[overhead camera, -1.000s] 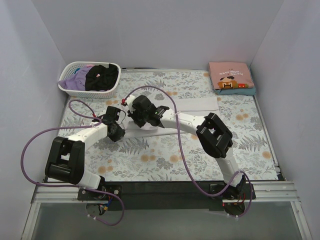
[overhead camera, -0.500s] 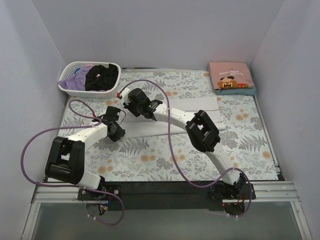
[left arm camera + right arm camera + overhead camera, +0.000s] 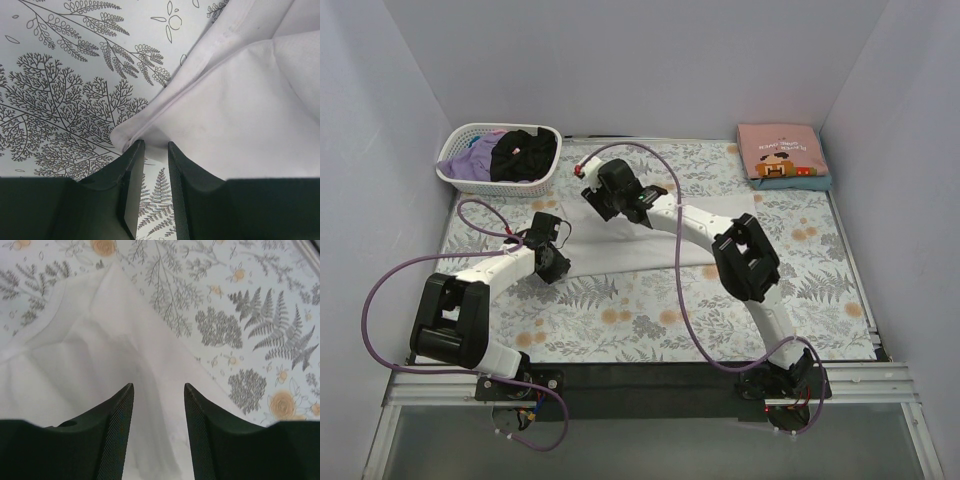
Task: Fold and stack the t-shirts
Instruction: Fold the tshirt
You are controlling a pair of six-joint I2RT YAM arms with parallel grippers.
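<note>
From above, a plain white short-sleeved t-shirt (image 3: pixel 620 255) lies spread across the middle of the floral-patterned cloth-covered surface (image 3: pixel 620 315). The left tool (image 3: pixel 557 266) sits at the shirt's left edge, and the right tool (image 3: pixel 603 205) is over its far left part. A white slotted plastic basket (image 3: pixel 455 172) in the far left corner holds a black garment (image 3: pixel 525 155) and a lavender one (image 3: pixel 470 165). A folded pink t-shirt with a cartoon print (image 3: pixel 782 150) rests on a teal one (image 3: pixel 817 183) in the far right corner. In the left wrist view, the left tool (image 3: pixel 155 144) is partly open, its tips just short of a folded edge of the white t-shirt (image 3: pixel 235 100). In the right wrist view, the right tool (image 3: pixel 158 387) stands well apart over the white t-shirt (image 3: pixel 100 340), gripping nothing.
</note>
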